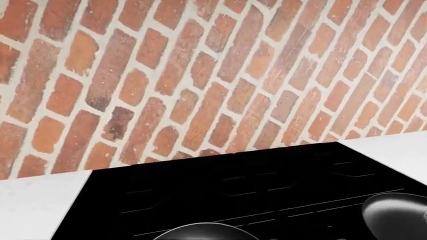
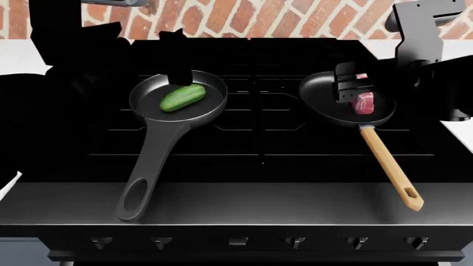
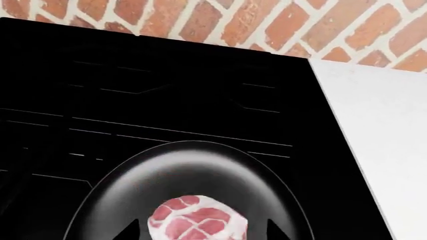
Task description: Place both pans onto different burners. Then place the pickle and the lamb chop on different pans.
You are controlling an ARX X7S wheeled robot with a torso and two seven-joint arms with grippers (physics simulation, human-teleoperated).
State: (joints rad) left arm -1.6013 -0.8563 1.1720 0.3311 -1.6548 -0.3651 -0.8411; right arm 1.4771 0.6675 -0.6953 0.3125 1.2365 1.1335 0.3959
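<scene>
Both pans sit on the stove (image 2: 251, 138): pickle (image 2: 183, 97) placed; your right gripper (image 2: 353, 88) jaws are open around the chop (image 2: 363, 103); left jaws unseen.

arms: black, blocky | right end effector (image 2: 353, 88): black, ribbed fingers
</scene>
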